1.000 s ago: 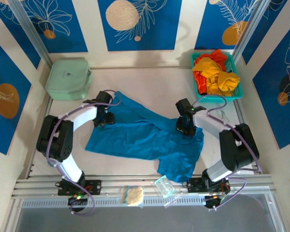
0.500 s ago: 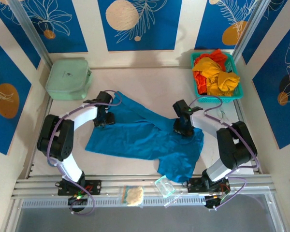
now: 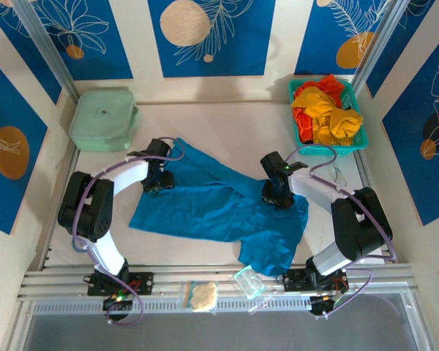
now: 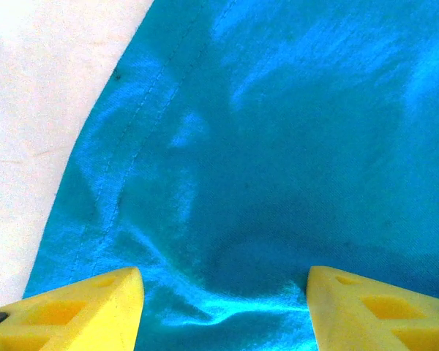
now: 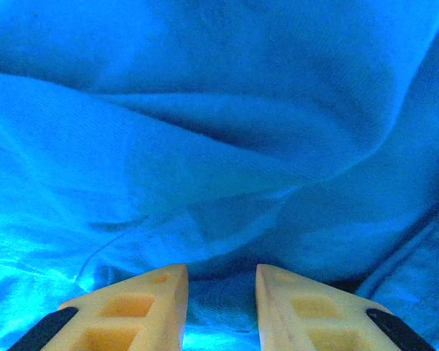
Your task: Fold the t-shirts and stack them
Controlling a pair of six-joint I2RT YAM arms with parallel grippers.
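**Teal shirt lying rumpled mid-table, both tools down on it**

Teal shirt point(image 3: 212, 208) is lying in the middle of the table point(image 3: 227, 124), spread wide but not flat. One sleeve or corner is running up toward the far left, and a lobe is hanging down toward the near edge on the right. Creases are crossing its middle, and its sheen is catching the light. A stitched hem is running along its left edge in the left wrist view.

Left tool point(image 4: 223, 278) is sitting low on the upper left part of the shirt, its fingers standing well apart with wrinkled cloth between them. Right tool point(image 5: 221, 270) is pressing into the right side, fingers only narrowly apart with a ridge of cloth in the gap. Whether it is actually pinching that ridge I cannot tell.

Judging by the layout, the work is sitting at the flattening stage: no fold is showing yet. The next move is probably calling for a firm hold on two edges and a pull outward to smooth the cloth.

Yellow and red shirts point(image 3: 325, 110) are waiting bunched in the basket point(image 3: 363, 140) at the far right. A pale green case point(image 3: 102, 121) is resting at the far left.
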